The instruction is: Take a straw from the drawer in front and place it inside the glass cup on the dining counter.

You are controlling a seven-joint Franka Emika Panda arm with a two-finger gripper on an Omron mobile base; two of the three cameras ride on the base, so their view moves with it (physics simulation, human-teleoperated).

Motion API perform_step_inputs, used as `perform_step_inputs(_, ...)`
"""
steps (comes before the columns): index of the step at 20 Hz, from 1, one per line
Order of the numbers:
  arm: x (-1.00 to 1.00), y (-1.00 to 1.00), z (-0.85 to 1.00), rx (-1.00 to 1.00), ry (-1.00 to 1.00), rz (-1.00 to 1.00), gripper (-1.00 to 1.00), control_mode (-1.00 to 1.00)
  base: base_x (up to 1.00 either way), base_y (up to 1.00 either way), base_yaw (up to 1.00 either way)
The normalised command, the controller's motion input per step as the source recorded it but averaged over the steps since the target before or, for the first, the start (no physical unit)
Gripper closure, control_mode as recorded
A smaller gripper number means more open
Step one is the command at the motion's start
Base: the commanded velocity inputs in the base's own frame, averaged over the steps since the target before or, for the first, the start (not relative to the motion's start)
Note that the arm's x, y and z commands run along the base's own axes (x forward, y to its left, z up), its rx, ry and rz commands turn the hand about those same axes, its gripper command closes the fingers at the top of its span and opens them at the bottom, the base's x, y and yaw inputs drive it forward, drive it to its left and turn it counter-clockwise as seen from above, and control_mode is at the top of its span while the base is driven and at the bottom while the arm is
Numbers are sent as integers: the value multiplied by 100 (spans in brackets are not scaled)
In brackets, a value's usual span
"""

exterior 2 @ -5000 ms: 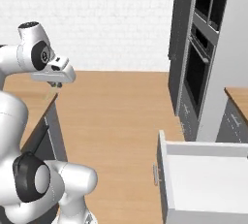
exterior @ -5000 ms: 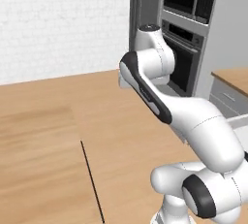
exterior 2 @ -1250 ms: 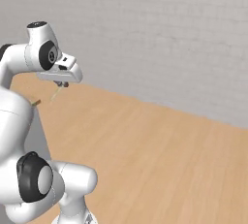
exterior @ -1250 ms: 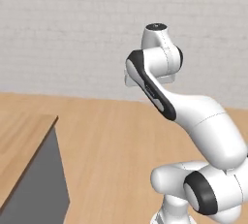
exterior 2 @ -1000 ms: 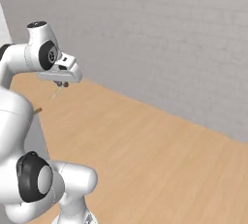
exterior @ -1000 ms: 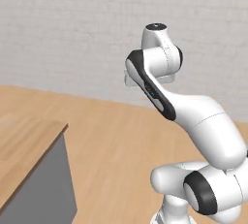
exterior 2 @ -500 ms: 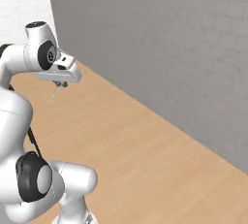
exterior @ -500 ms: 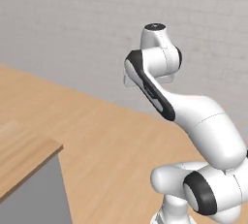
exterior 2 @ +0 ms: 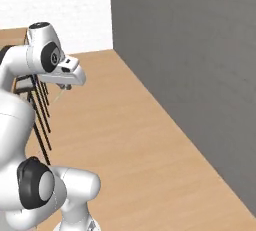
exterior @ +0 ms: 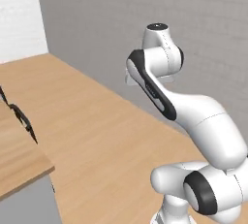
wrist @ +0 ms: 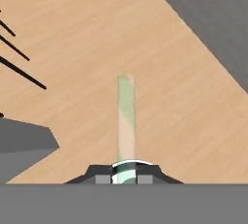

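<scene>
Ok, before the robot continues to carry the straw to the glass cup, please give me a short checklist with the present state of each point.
1. Straw is between the fingers of the hand: ok, it sticks straight out from the closed tips.
2. Straw looks whole, not bent: ok in the hand view; in the right base view it is just a thin line under the hand.
3. Glass cup located: not ok, I cannot find it in these views.
4. Dining counter close by: ok; a light-wood top with black chair legs beside it lies at the left.
5. Free room near the grey wall: ok, the wood floor is bare.
</scene>
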Motion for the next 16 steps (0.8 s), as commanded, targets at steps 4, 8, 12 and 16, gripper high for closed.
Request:
perform_step_inputs(4,0,0,0,0,0,0,100,100,92,-34,58)
perform_step_inputs(8,0,0,0,0,0,0,100,100,92,-32,58)
perform_step_inputs(12,0,0,0,0,0,0,100,100,85,-34,59)
perform_step_inputs(16,0,0,0,0,0,0,100,100,76,-38,59)
